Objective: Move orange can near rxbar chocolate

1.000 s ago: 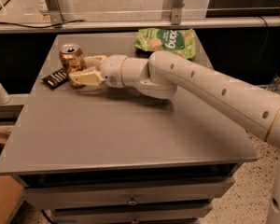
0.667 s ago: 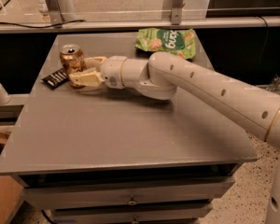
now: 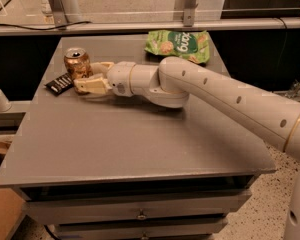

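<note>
The orange can [image 3: 77,62] stands upright at the far left of the grey table [image 3: 140,139]. The rxbar chocolate [image 3: 59,84], a flat black bar, lies just left and in front of the can, close to touching it. My gripper [image 3: 88,77] reaches in from the right at table height, right beside the can. One finger [image 3: 91,86] lies in front of the can's base and the other [image 3: 103,66] sits behind its right side. The fingers are spread and do not look pressed on the can.
A green snack bag [image 3: 178,45] lies at the back right of the table. My arm [image 3: 215,94] crosses the table's right half. Drawers [image 3: 140,215] sit under the tabletop. A metal rail [image 3: 140,26] runs behind the table.
</note>
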Robot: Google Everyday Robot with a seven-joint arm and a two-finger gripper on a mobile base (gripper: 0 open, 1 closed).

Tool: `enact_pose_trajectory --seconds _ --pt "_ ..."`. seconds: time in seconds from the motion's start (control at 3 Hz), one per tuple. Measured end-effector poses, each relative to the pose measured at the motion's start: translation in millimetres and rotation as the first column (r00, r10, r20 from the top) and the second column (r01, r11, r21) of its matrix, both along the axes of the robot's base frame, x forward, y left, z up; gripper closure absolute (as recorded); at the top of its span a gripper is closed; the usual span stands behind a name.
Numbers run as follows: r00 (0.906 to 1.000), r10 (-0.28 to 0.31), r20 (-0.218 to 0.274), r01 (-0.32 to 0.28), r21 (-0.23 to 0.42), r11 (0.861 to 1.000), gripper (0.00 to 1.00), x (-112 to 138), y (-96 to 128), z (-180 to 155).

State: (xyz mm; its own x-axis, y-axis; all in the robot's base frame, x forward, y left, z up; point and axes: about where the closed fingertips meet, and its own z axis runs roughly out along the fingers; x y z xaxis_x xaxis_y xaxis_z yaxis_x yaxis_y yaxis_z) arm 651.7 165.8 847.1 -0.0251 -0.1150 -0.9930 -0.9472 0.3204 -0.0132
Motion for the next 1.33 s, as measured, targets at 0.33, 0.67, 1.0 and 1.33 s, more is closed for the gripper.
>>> enact_pose_trajectory --seconds 0.33,0.67,1.0,1.33 --pt "1.0000 0.001 -0.004 -0.001 -0.001 1.000 0.13 -1.2 -3.6 -0.2" --pt "1.0000 0.006 -0.005 -0.006 0.002 1.000 0.00 -3.8 -4.9 0.3" --pt "0.9999 0.014 -0.009 -0.013 0.008 1.000 0.00 -8.0 -6.4 -0.4" --pt "0.9995 0.030 -0.005 -0.030 0.018 0.999 0.00 -18.8 -17.8 4.7"
